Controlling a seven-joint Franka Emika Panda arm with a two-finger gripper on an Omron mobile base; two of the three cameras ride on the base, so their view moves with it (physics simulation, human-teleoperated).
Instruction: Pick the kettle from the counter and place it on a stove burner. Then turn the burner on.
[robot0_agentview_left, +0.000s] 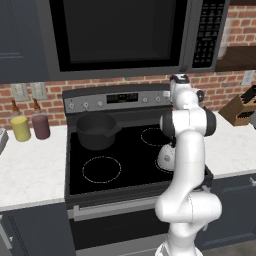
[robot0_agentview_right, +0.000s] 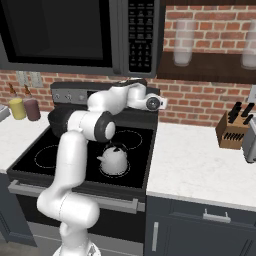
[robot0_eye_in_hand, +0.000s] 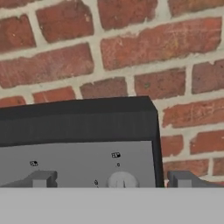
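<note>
Reaching toward the stove's grey control panel (robot0_eye_in_hand: 78, 164), your gripper (robot0_eye_in_hand: 111, 181) has its fingertips spread wide with nothing between them; a round knob (robot0_eye_in_hand: 121, 179) lies between them, so a skewed approach could slip off its smooth face. The domed, silvery kettle (robot0_agentview_right: 114, 160) already sits on the glossy black cooktop (robot0_agentview_right: 60, 150), on the dashed burner (robot0_agentview_right: 102, 172) nearest the marbled counter (robot0_agentview_right: 200, 165).

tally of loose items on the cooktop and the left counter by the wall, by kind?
Kettle: 1, on the cooktop
Pot: 1, on the cooktop
Bottles: 2 on the left counter, one yellow, one dark red
Total: 4
</note>
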